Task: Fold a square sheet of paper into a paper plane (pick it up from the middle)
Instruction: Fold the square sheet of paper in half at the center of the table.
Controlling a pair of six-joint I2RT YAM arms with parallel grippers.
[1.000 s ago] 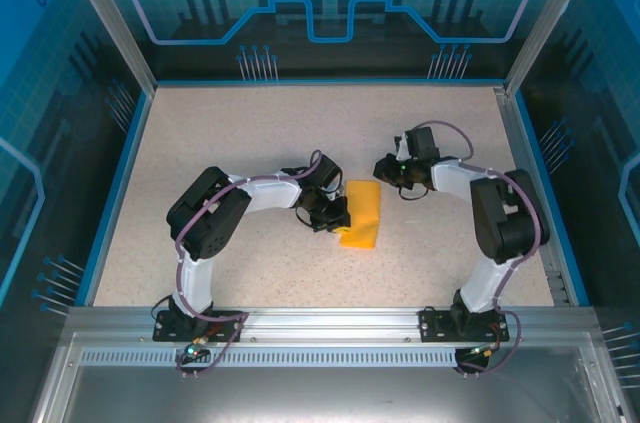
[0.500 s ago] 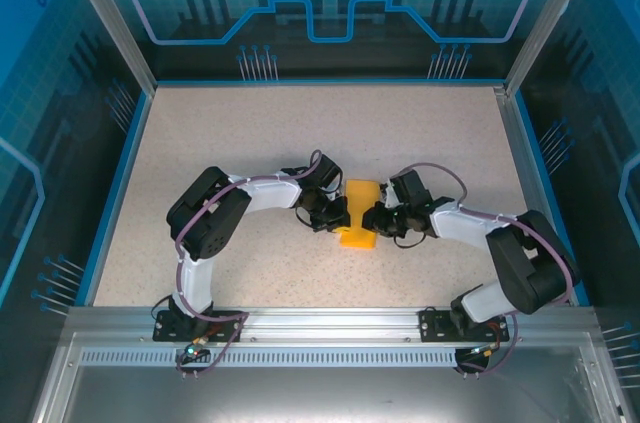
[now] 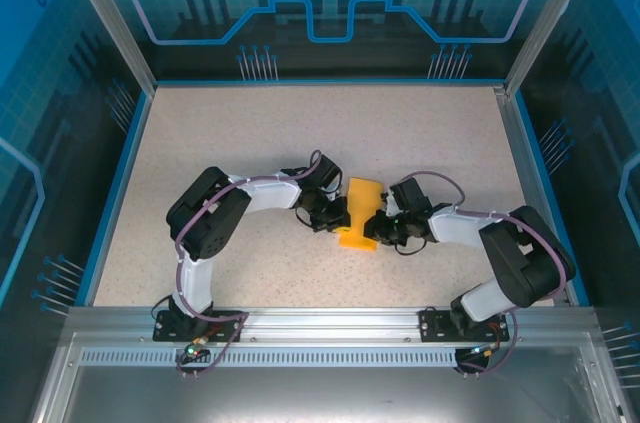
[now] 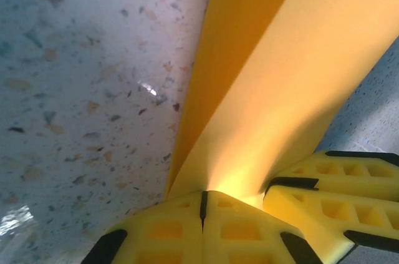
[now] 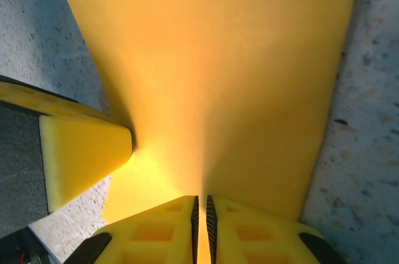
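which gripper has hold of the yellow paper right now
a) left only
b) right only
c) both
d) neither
a: the left gripper is pinched shut on the sheet of paper; the right gripper only presses on it, its fingers a little apart.
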